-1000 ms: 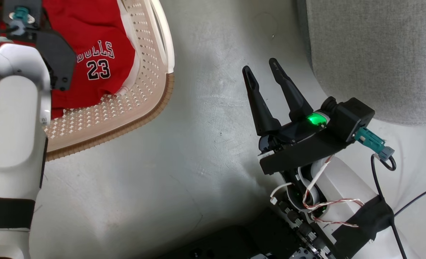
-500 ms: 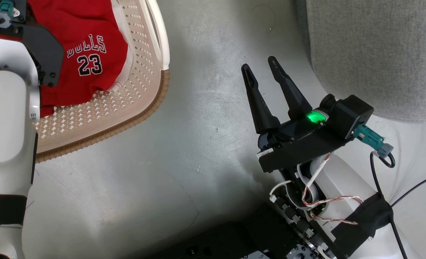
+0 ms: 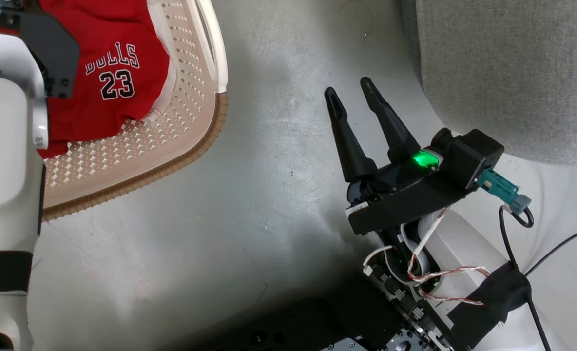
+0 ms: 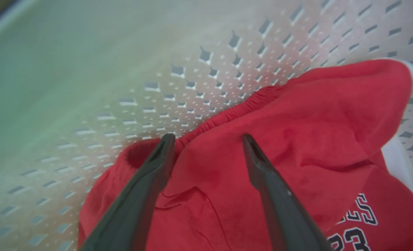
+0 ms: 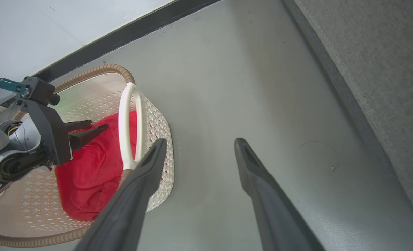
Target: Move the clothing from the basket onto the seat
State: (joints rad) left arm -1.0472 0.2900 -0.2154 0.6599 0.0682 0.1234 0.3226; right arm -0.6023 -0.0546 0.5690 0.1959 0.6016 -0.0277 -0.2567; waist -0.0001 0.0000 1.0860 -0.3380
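Note:
The clothing [image 3: 108, 73] is red, one piece printed "BULLS 23", and it lies bunched in the cream perforated basket [image 3: 171, 146] at the upper left. In the left wrist view my left gripper [image 4: 207, 137] stands open just over the clothing [image 4: 297, 132], its fingertips at the elastic waistband near the basket wall [image 4: 192, 87]. My right gripper [image 3: 348, 87] is open and empty above the grey floor, between the basket and the light-grey seat [image 3: 512, 73]. The right wrist view shows the right gripper [image 5: 200, 141], the left gripper [image 5: 96, 126] over the clothing [image 5: 91, 174], and the seat [image 5: 384, 69].
Bare grey floor [image 3: 269, 204] separates basket and seat. My pale left forearm [image 3: 6, 146] covers the basket's left part. A black cable [image 3: 561, 248] trails at the right, and my dark base [image 3: 293, 326] is at the bottom. A black skirting [image 5: 122, 35] runs behind the basket.
My left arm has reached farther into the basket, its wrist sliding off the top of the head view. The head view has shifted slightly. The right gripper stays open in place.

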